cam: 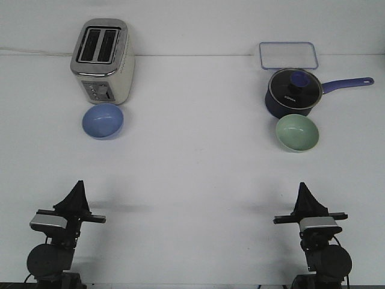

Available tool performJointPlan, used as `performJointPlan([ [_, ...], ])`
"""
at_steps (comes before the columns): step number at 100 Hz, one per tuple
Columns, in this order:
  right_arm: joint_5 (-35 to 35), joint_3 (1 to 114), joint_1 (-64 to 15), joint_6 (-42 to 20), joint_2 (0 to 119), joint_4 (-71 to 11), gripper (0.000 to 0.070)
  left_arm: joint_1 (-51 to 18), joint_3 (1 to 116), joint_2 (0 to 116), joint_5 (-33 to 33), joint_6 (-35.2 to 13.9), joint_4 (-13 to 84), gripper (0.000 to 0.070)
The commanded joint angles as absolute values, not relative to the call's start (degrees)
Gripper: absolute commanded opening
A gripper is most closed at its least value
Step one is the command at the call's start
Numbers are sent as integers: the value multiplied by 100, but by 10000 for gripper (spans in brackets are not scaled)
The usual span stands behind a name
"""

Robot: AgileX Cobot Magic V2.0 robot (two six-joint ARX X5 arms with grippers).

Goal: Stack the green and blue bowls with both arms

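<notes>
— While both arms sit low at the near edge of the table [192, 180], what are the fingers doing?

— The left gripper [77, 184] and the right gripper [303, 188] each end in a dark pointed tip, fingers pressed together, holding nothing. Both are well apart from the bowls.

— And the bowls?

— The blue bowl [103, 121] sits upright on the left side, past the left arm. It is small, round and glossy, light periwinkle, with a paler sheen on the inner wall. The green bowl [297, 132] sits upright on the right side, past the right arm: pale mint, glossy, about the same size. The two are well apart, on opposite sides of the table.

— What lies beyond them?

— Just behind the blue bowl stands a cream and silver toaster [102, 63] with two slots. Just behind the green bowl is a dark navy saucepan [290, 93] with a glass lid, its handle pointing right; whether they touch I cannot tell. Farthest back lies a clear, blue-rimmed container lid [288, 55].
</notes>
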State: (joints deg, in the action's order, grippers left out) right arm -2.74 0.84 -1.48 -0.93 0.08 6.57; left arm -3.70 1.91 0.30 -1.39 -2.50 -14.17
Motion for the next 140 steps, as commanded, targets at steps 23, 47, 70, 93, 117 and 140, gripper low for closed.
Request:
performJointPlan([
  [23,-252,71,-148,-150,8,727,0,-366,80,19,-128,-244,-1505,11],
  [47,-246,78,-148,-150,8,749,0,-366,80,19,-128,-244,-1505,11],
  [70,-248,178,-150,-152,8,770,0,-366,80,19,-128,-242,-1503,11],
  [93,-237,633,-150,-148,12,703,0,-366,80,19,-128,-244,-1505,11],
  [117,49,1761,-148,-130,242,-652,0,-366,80,19,-128,-244,-1505,11],
  [140,200,3253,-148,-123,1114,-2130,0,-366,80,19,-128,-244,-1505,10],
])
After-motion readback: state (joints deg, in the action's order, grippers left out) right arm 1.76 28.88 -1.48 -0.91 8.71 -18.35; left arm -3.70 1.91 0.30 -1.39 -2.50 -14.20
